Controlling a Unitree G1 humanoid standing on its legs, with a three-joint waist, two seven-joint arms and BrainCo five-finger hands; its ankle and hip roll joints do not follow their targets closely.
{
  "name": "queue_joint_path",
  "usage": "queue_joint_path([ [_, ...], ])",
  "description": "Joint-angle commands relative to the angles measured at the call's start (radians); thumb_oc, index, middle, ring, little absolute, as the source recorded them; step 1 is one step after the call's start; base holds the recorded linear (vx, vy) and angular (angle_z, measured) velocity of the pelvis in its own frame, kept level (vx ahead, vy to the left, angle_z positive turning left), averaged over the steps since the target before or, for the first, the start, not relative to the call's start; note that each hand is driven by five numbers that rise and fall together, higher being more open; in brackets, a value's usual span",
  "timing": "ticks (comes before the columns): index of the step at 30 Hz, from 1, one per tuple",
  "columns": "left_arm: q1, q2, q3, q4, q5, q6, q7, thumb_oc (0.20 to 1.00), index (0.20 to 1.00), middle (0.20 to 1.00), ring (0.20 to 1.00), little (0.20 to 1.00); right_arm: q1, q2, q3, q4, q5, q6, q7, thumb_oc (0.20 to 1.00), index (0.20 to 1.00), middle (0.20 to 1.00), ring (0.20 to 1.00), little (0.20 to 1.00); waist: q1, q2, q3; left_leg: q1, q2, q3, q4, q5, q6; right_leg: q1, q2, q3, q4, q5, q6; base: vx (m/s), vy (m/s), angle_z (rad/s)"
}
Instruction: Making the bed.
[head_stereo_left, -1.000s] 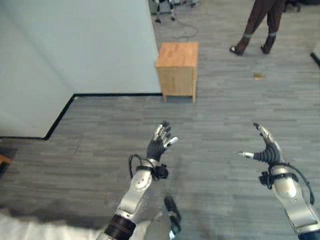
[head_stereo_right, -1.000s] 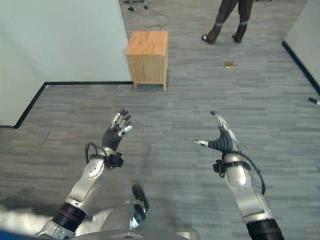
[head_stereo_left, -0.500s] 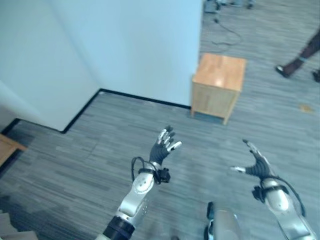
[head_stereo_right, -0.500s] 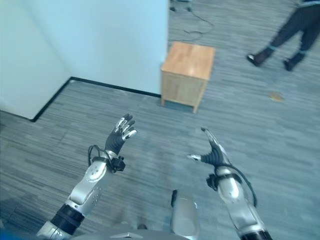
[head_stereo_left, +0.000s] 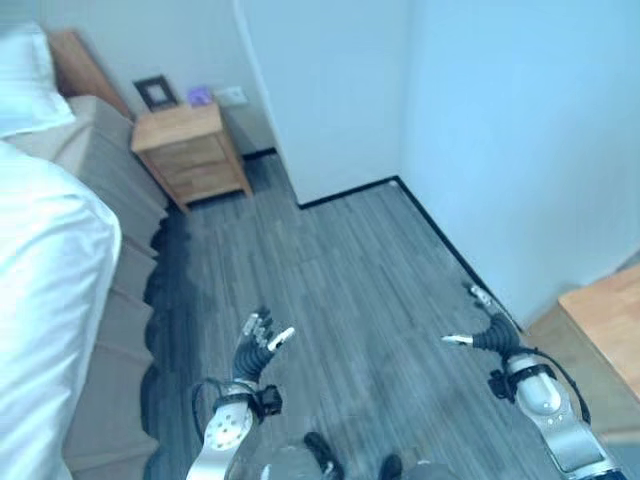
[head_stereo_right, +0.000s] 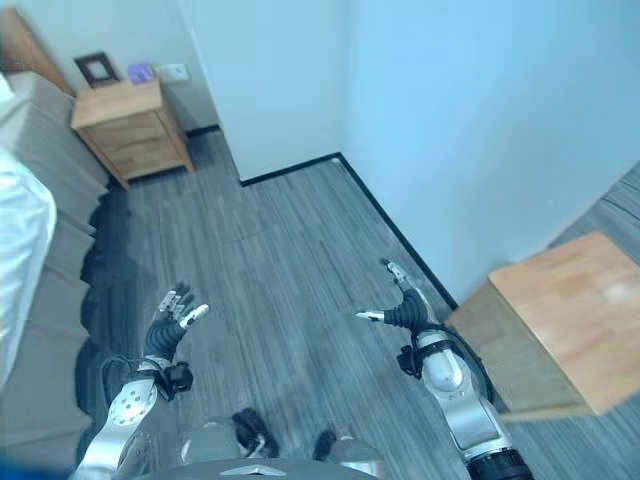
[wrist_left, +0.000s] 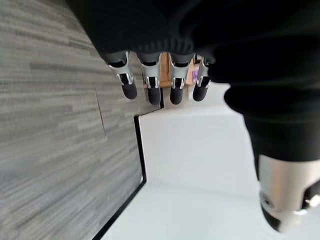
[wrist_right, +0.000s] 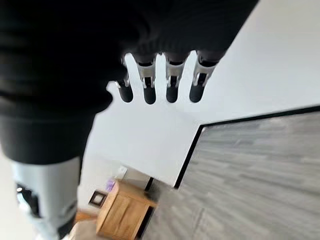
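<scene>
The bed (head_stereo_left: 110, 290) runs along the left edge, with a beige base and a white duvet (head_stereo_left: 40, 300) hanging over its side. A white pillow (head_stereo_left: 25, 80) lies at its head, far left. My left hand (head_stereo_left: 256, 347) is raised over the grey floor beside the bed, fingers straight and spread, holding nothing. My right hand (head_stereo_left: 491, 330) hovers at the lower right, open too, thumb pointing left. In the left wrist view my fingers (wrist_left: 150, 85) stick out straight. In the right wrist view the fingers (wrist_right: 160, 82) do the same.
A wooden nightstand (head_stereo_left: 190, 150) with a small picture frame (head_stereo_left: 157, 92) stands at the bed's head against the wall. A white wall corner (head_stereo_left: 400, 120) juts into the room. A second wooden cabinet (head_stereo_right: 560, 320) sits at the lower right, close to my right arm.
The camera has swung round to the left: the bed and its nightstand have come into view and the person is gone. Both hands stay raised and open.
</scene>
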Motion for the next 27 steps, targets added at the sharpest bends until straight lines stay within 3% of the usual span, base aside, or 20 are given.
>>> queue_joint_path([
  [1, -0.110, 0.007, 0.039, -0.030, -0.080, -0.020, -0.011, 1.000, 1.000, 1.000, 1.000, 1.000, -0.012, -0.048, -0.041, -0.088, 0.015, -0.038, -0.015, 1.000, 1.000, 1.000, 1.000, 1.000, -0.057, 0.021, -0.016, 0.200, 0.054, -0.126, -0.196, 0.127, -0.044, -0.027, -0.149, 0.124, -0.031, 0.138, 0.143, 0.21, 0.083, 1.66],
  [2, -0.104, 0.007, 0.039, -0.031, -0.094, -0.013, -0.005, 1.000, 1.000, 1.000, 1.000, 1.000, -0.003, -0.037, -0.030, -0.075, 0.014, -0.032, -0.010, 1.000, 1.000, 1.000, 1.000, 1.000, -0.056, 0.018, -0.028, 0.200, 0.016, -0.163, -0.228, 0.114, -0.030, -0.022, -0.168, 0.091, 0.012, 0.138, 0.152, 0.19, 0.133, 1.73],
  [3, -0.110, 0.012, 0.040, -0.032, -0.093, -0.005, -0.001, 1.000, 1.000, 1.000, 1.000, 1.000, -0.005, -0.020, -0.024, -0.076, 0.019, -0.032, -0.009, 1.000, 1.000, 1.000, 1.000, 1.000, -0.060, 0.007, -0.029, 0.208, 0.007, -0.153, -0.248, 0.114, -0.017, -0.036, -0.180, 0.074, 0.074, 0.135, 0.162, 0.20, 0.201, 1.85],
  [4, -0.112, 0.018, 0.038, -0.026, -0.091, 0.001, -0.006, 1.000, 1.000, 1.000, 1.000, 1.000, 0.001, -0.010, -0.019, -0.071, 0.018, -0.035, 0.002, 1.000, 1.000, 1.000, 1.000, 1.000, -0.054, -0.005, -0.031, 0.232, -0.023, -0.174, -0.287, 0.083, 0.014, -0.079, -0.211, 0.057, 0.222, 0.161, 0.187, 0.14, 0.243, 1.76],
  [6, -0.117, 0.027, 0.029, -0.013, -0.082, 0.018, 0.006, 1.000, 1.000, 1.000, 1.000, 1.000, 0.005, 0.006, 0.007, -0.065, -0.023, -0.026, 0.017, 1.000, 1.000, 1.000, 1.000, 1.000, -0.071, -0.031, -0.021, 0.261, -0.079, -0.243, -0.299, -0.002, 0.072, -0.187, -0.311, 0.115, 0.491, 0.319, 0.283, 0.17, 0.237, 1.20],
  [7, -0.117, 0.033, 0.027, -0.010, -0.076, 0.018, 0.009, 1.000, 1.000, 1.000, 1.000, 1.000, 0.000, 0.009, 0.013, -0.061, -0.028, -0.025, 0.021, 1.000, 1.000, 1.000, 1.000, 1.000, -0.083, -0.037, -0.009, 0.260, -0.084, -0.272, -0.299, -0.007, 0.079, -0.231, -0.305, 0.172, 0.546, 0.326, 0.285, 0.09, 0.095, 1.08],
  [9, -0.114, 0.044, 0.028, 0.000, -0.071, 0.014, 0.012, 1.000, 1.000, 1.000, 1.000, 1.000, -0.012, 0.013, 0.030, -0.040, -0.027, -0.023, 0.023, 1.000, 1.000, 1.000, 1.000, 1.000, -0.094, -0.042, 0.004, 0.251, -0.090, -0.334, -0.299, -0.016, 0.076, -0.272, -0.266, 0.293, 0.498, 0.276, 0.274, 0.02, -0.002, 1.17],
  [11, -0.109, 0.045, 0.031, 0.003, -0.071, 0.012, 0.010, 1.000, 1.000, 1.000, 1.000, 1.000, -0.011, 0.012, 0.033, -0.040, -0.026, -0.021, 0.024, 1.000, 1.000, 1.000, 1.000, 1.000, -0.091, -0.043, 0.007, 0.252, -0.097, -0.355, -0.299, -0.018, 0.073, -0.267, -0.264, 0.303, 0.466, 0.270, 0.268, 0.04, 0.002, 1.21],
  [13, -0.100, 0.057, 0.033, 0.013, -0.068, 0.006, -0.001, 1.000, 1.000, 1.000, 1.000, 1.000, -0.020, 0.009, 0.048, -0.036, -0.014, -0.023, 0.031, 1.000, 1.000, 1.000, 1.000, 1.000, -0.100, -0.042, 0.008, 0.238, -0.101, -0.432, -0.299, -0.024, 0.063, -0.237, -0.234, 0.374, 0.322, 0.209, 0.230, 0.09, -0.040, 1.40],
  [16, -0.083, 0.057, 0.034, 0.031, -0.072, 0.001, -0.012, 1.000, 1.000, 1.000, 1.000, 1.000, -0.024, 0.013, 0.075, -0.018, 0.002, -0.023, 0.045, 1.000, 1.000, 1.000, 1.000, 1.000, -0.105, -0.041, 0.001, 0.197, -0.109, -0.527, -0.299, -0.001, 0.064, -0.204, -0.125, 0.557, 0.165, 0.166, 0.200, 0.03, -0.076, 1.28],
  [17, -0.071, 0.060, 0.041, 0.026, -0.067, -0.002, -0.018, 1.000, 1.000, 1.000, 1.000, 1.000, -0.020, 0.011, 0.080, -0.015, 0.002, -0.022, 0.048, 1.000, 1.000, 1.000, 1.000, 1.000, -0.100, -0.040, 0.002, 0.197, -0.120, -0.552, -0.299, -0.005, 0.063, -0.192, -0.117, 0.570, 0.141, 0.168, 0.196, 0.07, -0.030, 1.49],
  [20, -0.081, 0.066, 0.052, 0.045, -0.049, -0.006, -0.021, 1.000, 1.000, 1.000, 1.000, 1.000, -0.038, 0.012, 0.108, 0.007, 0.001, -0.026, 0.053, 1.000, 1.000, 1.000, 1.000, 1.000, -0.089, -0.039, -0.005, 0.192, -0.135, -0.569, -0.299, -0.018, 0.057, -0.158, -0.114, 0.534, -0.037, 0.192, 0.183, 0.04, -0.028, 1.07],
  [21, -0.081, 0.072, 0.054, 0.053, -0.046, -0.005, -0.023, 1.000, 1.000, 1.000, 1.000, 1.000, -0.036, 0.017, 0.118, 0.005, 0.002, -0.025, 0.058, 1.000, 1.000, 1.000, 1.000, 1.000, -0.082, -0.037, -0.003, 0.196, -0.139, -0.591, -0.299, -0.015, 0.057, -0.146, -0.119, 0.536, -0.018, 0.180, 0.179, 0.05, -0.035, 0.21],
  [22, -0.079, 0.068, 0.065, 0.043, -0.040, -0.013, -0.030, 1.000, 1.000, 1.000, 1.000, 1.000, -0.047, 0.016, 0.132, 0.005, 0.000, -0.033, 0.059, 1.000, 1.000, 1.000, 1.000, 1.000, -0.080, -0.042, -0.009, 0.210, -0.143, -0.579, -0.299, -0.015, 0.053, -0.128, -0.140, 0.515, -0.039, 0.232, 0.195, 0.03, -0.012, 0.51],
  [26, -0.077, 0.062, 0.067, 0.043, -0.047, -0.014, -0.052, 1.000, 1.000, 1.000, 1.000, 1.000, -0.040, 0.025, 0.121, 0.020, 0.058, -0.032, 0.073, 1.000, 1.000, 1.000, 1.000, 1.000, -0.085, -0.033, -0.022, 0.215, -0.139, -0.571, -0.299, -0.011, 0.047, -0.101, -0.132, 0.502, -0.076, 0.220, 0.185, 0.03, -0.015, 0.13],
  [27, -0.073, 0.120, 0.097, 0.094, 0.145, 0.007, -0.113, 1.000, 1.000, 1.000, 1.000, 1.000, 0.004, -0.036, 0.023, 0.150, 0.259, -0.044, 0.137, 1.000, 1.000, 1.000, 1.000, 1.000, -0.054, -0.014, -0.026, 0.197, -0.118, -0.524, -0.195, -0.030, -0.013, -0.117, -0.106, 0.316, -0.088, 0.179, 0.135, 0.04, 0.034, -0.01],
])
